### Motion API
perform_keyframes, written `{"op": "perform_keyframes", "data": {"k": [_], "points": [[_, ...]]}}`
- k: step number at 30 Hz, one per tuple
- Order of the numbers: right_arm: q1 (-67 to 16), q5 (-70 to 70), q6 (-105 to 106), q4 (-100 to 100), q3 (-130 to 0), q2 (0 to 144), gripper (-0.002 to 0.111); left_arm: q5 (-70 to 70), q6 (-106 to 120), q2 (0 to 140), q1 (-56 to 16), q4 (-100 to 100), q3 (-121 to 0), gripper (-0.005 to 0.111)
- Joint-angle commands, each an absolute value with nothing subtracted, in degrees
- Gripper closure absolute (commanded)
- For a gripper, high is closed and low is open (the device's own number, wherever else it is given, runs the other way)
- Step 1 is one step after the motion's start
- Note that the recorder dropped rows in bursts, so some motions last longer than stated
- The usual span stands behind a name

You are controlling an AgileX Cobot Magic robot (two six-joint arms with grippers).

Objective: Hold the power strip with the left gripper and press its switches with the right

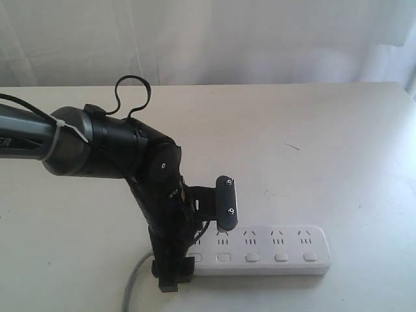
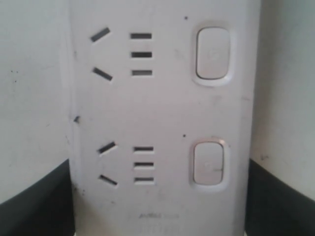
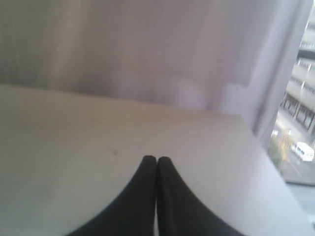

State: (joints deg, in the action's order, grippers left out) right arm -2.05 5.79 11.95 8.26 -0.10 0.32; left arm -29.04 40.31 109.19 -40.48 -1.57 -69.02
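The white power strip (image 1: pixel 273 250) lies lengthwise near the table's front edge, its grey cord (image 1: pixel 133 283) trailing off the left end. The switches (image 1: pixel 252 257) run in a row below the sockets; two of them (image 2: pixel 212 53) fill the left wrist view. My left gripper (image 1: pixel 200 253) straddles the strip's left end, one finger on the far side and one on the near side. Both black fingers (image 2: pixel 34 206) lie against the strip's (image 2: pixel 162 118) long edges. My right gripper (image 3: pixel 156 159) is shut and empty over bare table, and it does not appear in the exterior view.
The pale table (image 1: pixel 312 143) stretches behind and right of the strip. A white curtain (image 1: pixel 208 39) hangs along its far edge. A window (image 3: pixel 300 123) shows past the table's corner in the right wrist view.
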Motion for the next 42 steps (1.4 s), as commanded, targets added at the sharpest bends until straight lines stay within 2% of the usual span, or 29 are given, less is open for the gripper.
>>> {"op": "perform_keyframes", "data": {"k": [1,4,12,20,35,39,42], "points": [[-2.24,-11.53,11.45,8.30,0.00,0.00,0.108,-31.12,42.26,108.62,-40.64,-2.40,-68.63,0.107],[-2.24,-20.65,8.64,8.30,0.00,0.00,0.108,-31.25,42.48,108.62,-40.64,-2.29,-68.63,0.107],[-2.24,-38.93,-22.95,8.30,0.00,0.00,0.108,-31.49,42.24,108.62,-40.64,-2.29,-68.63,0.107],[-2.24,-54.84,-27.97,8.09,0.00,0.00,0.108,-31.69,42.25,108.62,-40.64,-2.29,-68.63,0.107],[-2.24,-53.70,-53.52,3.26,-0.46,0.00,0.108,-31.69,41.98,108.62,-40.64,-2.45,-68.63,0.107],[-2.24,-44.38,-48.83,-21.01,-6.69,0.00,0.108,-31.69,41.98,108.62,-40.64,-2.45,-68.63,0.107],[-2.24,-38.05,-63.28,-50.12,-14.85,4.63,0.108,-31.69,41.98,108.62,-40.64,-2.45,-68.63,0.107]]}}
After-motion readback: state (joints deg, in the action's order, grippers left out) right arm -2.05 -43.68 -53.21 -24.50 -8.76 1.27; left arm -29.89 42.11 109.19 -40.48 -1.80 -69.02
